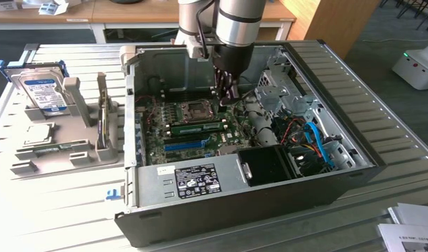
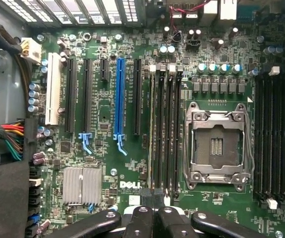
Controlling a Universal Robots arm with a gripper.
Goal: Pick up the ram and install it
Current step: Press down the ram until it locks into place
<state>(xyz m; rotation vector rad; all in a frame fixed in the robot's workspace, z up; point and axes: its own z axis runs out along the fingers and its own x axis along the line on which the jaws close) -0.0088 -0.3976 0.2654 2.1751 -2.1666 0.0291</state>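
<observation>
A robotics lab or test workshop. An open desktop computer case [image 1: 256, 157] lies on a ribbed metal workbench [image 1: 60, 210], its motherboard [image 2: 107, 99] bare beneath the arm's fingers [image 1: 228, 86]. Beside it stands a grey fixture [image 1: 60, 136] holding a hard drive [image 1: 42, 89]. Wooden desks [image 1: 129, 18] and a white mobile robot [image 1: 417, 65] stand behind.

**The ram inside the open computer**

The ram [image 1: 196, 126] is a thin, long green stick with small dark chips in a row. It stands on its long edge in a slot on the motherboard [image 1: 157, 149], just beside the square processor socket [image 1: 197, 109] and next to the long blue slot [image 1: 184, 144]. It looks level, not tilted. A second green stick [image 1: 49, 149] of the same kind lies flat in the grey tray [image 1: 31, 165], outside the case, towards the exterior view's left.
</observation>
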